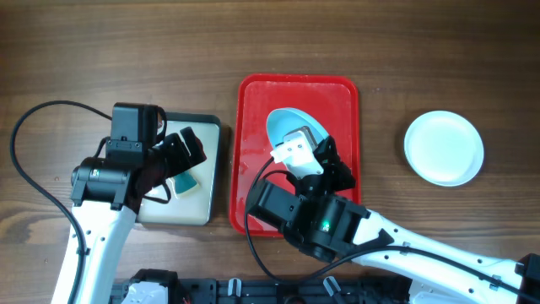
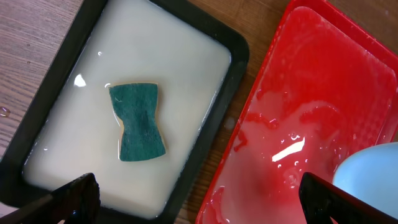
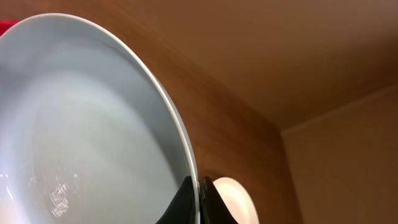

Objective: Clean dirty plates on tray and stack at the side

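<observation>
Wet red tray (image 1: 350,93) sits under the right pincer (image 3: 198,198), which is clamped on the rim of a tilted pale blue plate (image 3: 81,124). The white plate (image 1: 444,148) lies well off to its right. The left pincer (image 2: 199,202) is spread wide over the grey pan (image 2: 239,56), green sponge (image 2: 137,121) soaking just ahead of it.

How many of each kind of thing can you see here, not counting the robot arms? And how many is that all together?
Plates: 2, a pale blue plate and a white plate
Trays: 1, the red tray
Pans: 1, the grey pan
Sponges: 1, the green sponge
Total: 5
</observation>
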`<state>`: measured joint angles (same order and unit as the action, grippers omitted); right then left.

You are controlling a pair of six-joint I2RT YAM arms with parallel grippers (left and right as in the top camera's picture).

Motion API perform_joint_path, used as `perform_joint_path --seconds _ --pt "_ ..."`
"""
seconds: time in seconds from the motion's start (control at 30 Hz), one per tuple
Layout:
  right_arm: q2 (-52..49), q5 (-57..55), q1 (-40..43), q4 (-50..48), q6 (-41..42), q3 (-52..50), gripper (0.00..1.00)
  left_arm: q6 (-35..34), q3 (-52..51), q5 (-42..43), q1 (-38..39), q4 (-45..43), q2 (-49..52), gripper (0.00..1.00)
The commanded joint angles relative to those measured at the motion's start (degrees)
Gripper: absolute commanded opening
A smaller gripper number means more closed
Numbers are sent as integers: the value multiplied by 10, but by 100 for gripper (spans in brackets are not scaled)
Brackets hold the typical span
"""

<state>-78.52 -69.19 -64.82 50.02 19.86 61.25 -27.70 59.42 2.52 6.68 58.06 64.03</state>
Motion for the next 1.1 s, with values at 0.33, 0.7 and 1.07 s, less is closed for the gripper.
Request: perform_joint_path --seconds 0.33,0.7,1.07 --pt "7 -93 -3 -129 -157 1 4 5 3 7 -2 0 -3 100" --pt "7 -76 -3 -153 -167 1 4 5 3 7 -2 0 -3 100" --pt "6 308 117 -84 -2 1 4 5 3 7 -2 0 -3 100"
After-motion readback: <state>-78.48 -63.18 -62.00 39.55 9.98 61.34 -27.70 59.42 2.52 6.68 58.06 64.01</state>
